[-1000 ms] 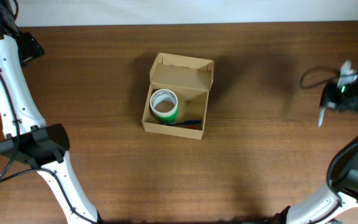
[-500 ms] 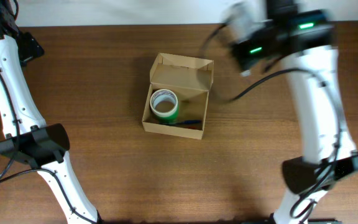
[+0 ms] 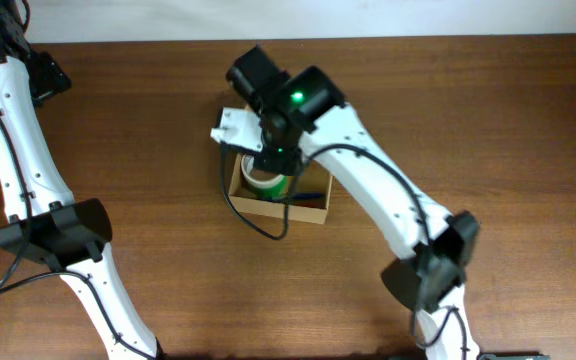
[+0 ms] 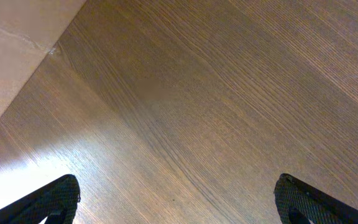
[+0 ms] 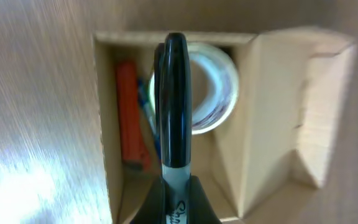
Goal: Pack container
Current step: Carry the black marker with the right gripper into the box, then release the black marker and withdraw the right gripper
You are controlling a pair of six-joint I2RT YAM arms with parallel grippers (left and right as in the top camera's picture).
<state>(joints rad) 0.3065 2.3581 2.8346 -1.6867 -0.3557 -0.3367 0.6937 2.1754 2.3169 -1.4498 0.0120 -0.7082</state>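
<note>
The container (image 3: 280,211) is a tan cardboard box, open, in the middle of the table. In the right wrist view a roll of clear tape, an orange item (image 5: 132,118) and a blue pen (image 5: 146,118) lie inside the container (image 5: 104,137). My right gripper (image 5: 178,186) is shut on a black marker (image 5: 174,99) and holds it just above the box opening. From overhead, the right arm (image 3: 298,100) covers the lid and the back of the box. My left gripper (image 4: 179,202) is open wide over bare wood, with nothing between its fingers.
The left arm (image 3: 28,180) runs along the table's left side, far from the box. In the left wrist view the table's edge (image 4: 51,53) crosses the upper left corner, with a pale surface (image 4: 11,43) beyond it. Dark wood surrounds the box.
My right arm has swung from the far right edge of the table across to the box, bringing the marker over its opening. The left arm and the box have not moved.
</note>
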